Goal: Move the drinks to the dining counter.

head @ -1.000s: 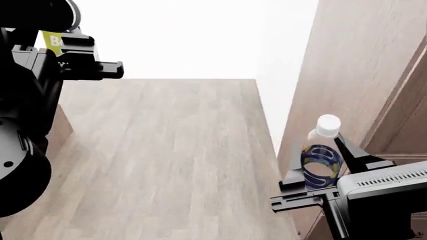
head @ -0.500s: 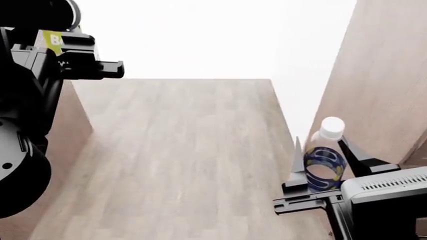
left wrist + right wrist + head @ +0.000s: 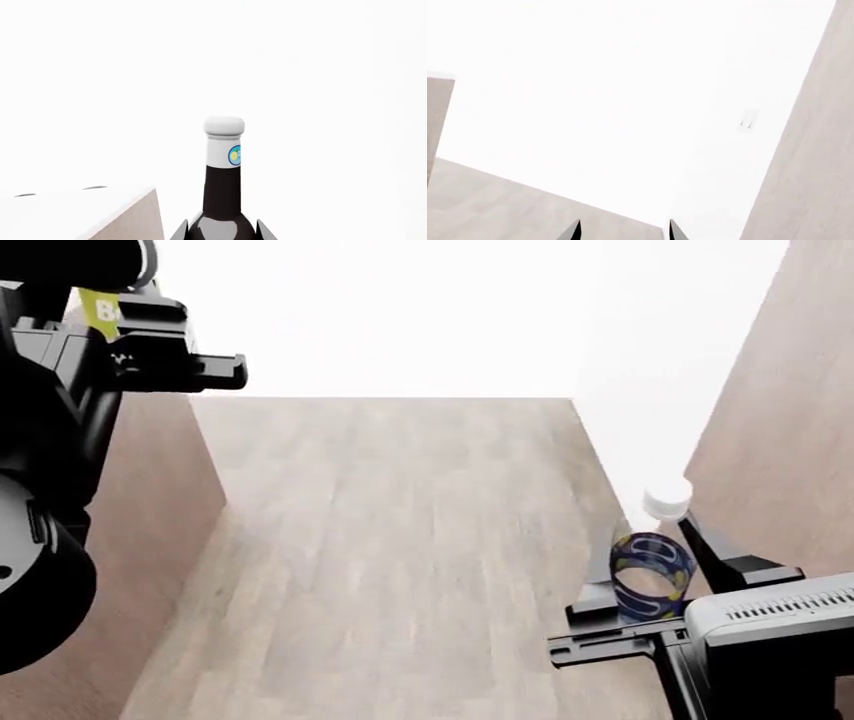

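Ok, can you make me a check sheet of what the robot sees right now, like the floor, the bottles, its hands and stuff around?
Surface: wood-grain floor; no counter top in the head view.
Job's things: dark bottle with white top, upright in the left gripper; clear bottle with blue label and white cap, upright in the right gripper. Third bottle: nothing seen.
Clutter: nothing seen.
Grippers: both closed on their bottles, fingers on either side.
Cables: nothing seen.
Surroundings: white wall, brown panels at both sides, a white-topped unit in the left wrist view.

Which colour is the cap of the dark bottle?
White, on the dark bottle; the left wrist view shows it best.
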Robot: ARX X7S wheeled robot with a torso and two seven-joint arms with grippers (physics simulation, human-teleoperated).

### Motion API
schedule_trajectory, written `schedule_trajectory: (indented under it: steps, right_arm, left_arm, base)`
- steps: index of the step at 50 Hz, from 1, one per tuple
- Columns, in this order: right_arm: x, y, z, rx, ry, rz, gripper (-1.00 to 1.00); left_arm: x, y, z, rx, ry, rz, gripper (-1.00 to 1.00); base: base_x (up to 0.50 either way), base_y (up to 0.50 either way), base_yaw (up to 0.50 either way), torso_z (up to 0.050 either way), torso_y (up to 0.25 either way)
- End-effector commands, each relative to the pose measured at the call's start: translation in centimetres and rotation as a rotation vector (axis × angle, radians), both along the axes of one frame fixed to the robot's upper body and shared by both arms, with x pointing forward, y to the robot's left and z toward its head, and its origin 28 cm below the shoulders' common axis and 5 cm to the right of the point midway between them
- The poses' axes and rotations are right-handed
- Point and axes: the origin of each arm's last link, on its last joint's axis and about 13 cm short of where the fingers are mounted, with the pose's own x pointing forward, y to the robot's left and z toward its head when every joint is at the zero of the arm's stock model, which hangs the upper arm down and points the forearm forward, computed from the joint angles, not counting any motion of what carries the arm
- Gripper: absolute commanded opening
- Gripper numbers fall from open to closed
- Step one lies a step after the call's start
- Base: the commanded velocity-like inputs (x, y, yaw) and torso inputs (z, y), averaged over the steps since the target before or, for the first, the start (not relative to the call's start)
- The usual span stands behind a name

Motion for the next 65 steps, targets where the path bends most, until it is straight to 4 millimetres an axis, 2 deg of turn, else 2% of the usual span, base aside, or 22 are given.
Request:
schedule_trajectory:
  steps: [1,25,65]
  right_arm:
    - [0.16,-0.05,0.54,-0.013,-0.041,-0.008,-1.00]
    - [0.10,0.03,0.56,-0.018,-0.041,-0.008,-1.00]
    - [0.29,0.12,0.61,-0.045,-0.034,-0.017,-1.00]
  left_arm:
    - [-0.21,0.30,0.05,-0.015,-0.010,0.012,-1.00]
    - [-0.14,0.33,-0.05,-0.016,-0.009,0.010,-1.00]
    - [-0.37,0.42,0.07,-0.018,-0.015,0.013,-1.00]
  base:
    - [0.00,0.50,0.00,0.000,0.000]
    - [0.02,0.50,0.00,0.000,0.000]
    - [0.29,0.50,0.00,0.001,0.002]
